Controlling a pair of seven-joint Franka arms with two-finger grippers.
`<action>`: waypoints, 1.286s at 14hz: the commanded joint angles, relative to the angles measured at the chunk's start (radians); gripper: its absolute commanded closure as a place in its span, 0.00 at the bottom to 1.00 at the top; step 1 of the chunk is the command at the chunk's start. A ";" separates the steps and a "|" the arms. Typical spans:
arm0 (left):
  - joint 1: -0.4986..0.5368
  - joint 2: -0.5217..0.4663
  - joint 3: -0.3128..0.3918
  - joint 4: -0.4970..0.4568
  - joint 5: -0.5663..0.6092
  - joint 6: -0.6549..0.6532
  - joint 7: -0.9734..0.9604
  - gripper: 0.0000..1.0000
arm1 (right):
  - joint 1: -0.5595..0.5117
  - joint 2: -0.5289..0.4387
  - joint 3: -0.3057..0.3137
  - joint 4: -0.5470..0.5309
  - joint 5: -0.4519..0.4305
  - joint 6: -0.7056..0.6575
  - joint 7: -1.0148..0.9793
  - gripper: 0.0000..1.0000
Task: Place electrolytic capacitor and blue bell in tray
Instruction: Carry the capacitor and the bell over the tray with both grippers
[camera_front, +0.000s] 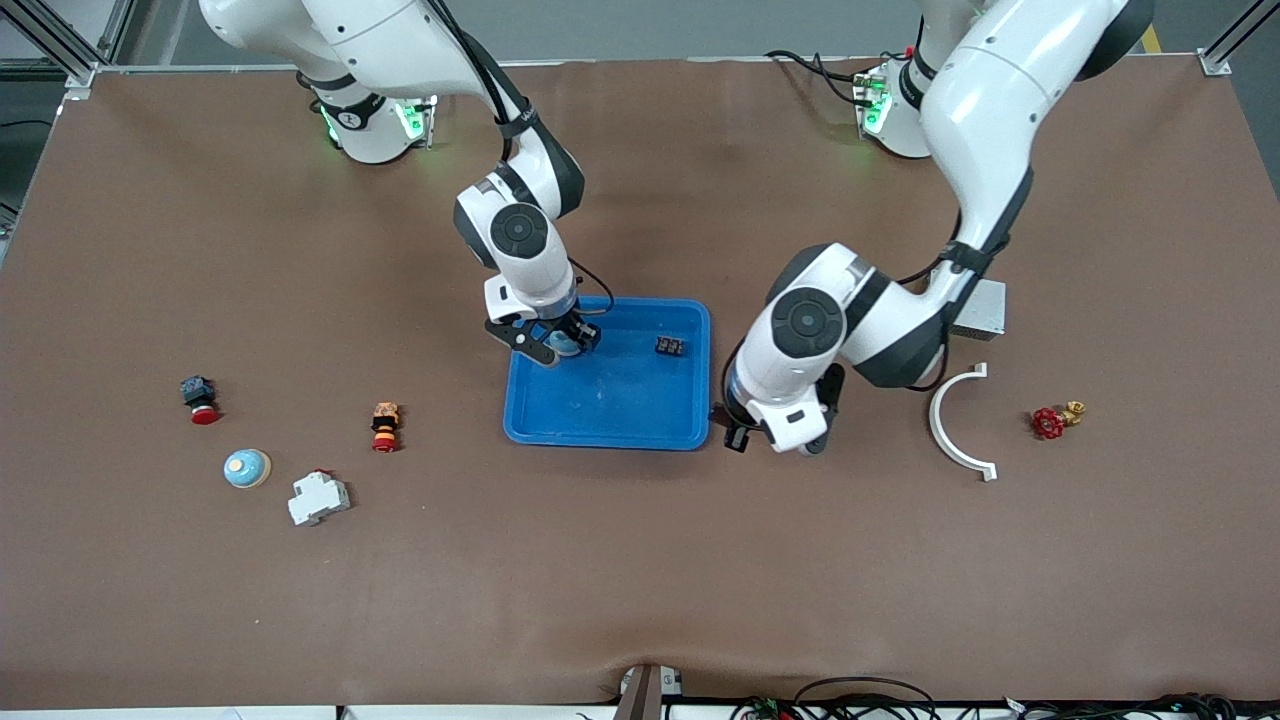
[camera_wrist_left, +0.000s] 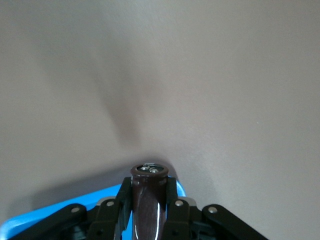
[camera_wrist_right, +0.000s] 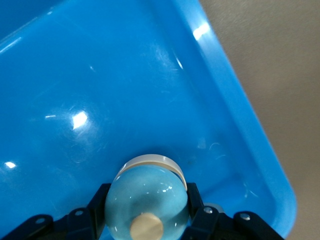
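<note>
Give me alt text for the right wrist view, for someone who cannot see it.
The right gripper is shut on a pale blue bell with a brass-coloured button, holding it over the floor of the bright blue tray. The tray's raised rim runs along one side, with the brown table past it.

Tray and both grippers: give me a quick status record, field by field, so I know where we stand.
tray: on the table, mid-table; holds a small black block
right gripper: over the tray, shut on the blue bell
left gripper: just off the tray's edge toward the left arm's end, shut on the electrolytic capacitor
bell released: not yet
capacitor in tray: not yet
second blue bell: on the table toward the right arm's end
</note>
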 joint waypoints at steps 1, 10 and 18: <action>-0.151 0.039 0.126 0.032 -0.001 0.070 -0.081 1.00 | 0.028 0.026 -0.018 0.035 -0.025 -0.005 0.045 1.00; -0.272 0.101 0.141 0.019 0.120 0.095 0.057 1.00 | 0.028 0.059 -0.019 0.045 -0.028 0.007 0.046 1.00; -0.280 0.125 0.132 -0.001 0.069 0.088 0.131 0.75 | 0.027 0.060 -0.028 0.068 -0.029 0.004 0.066 0.00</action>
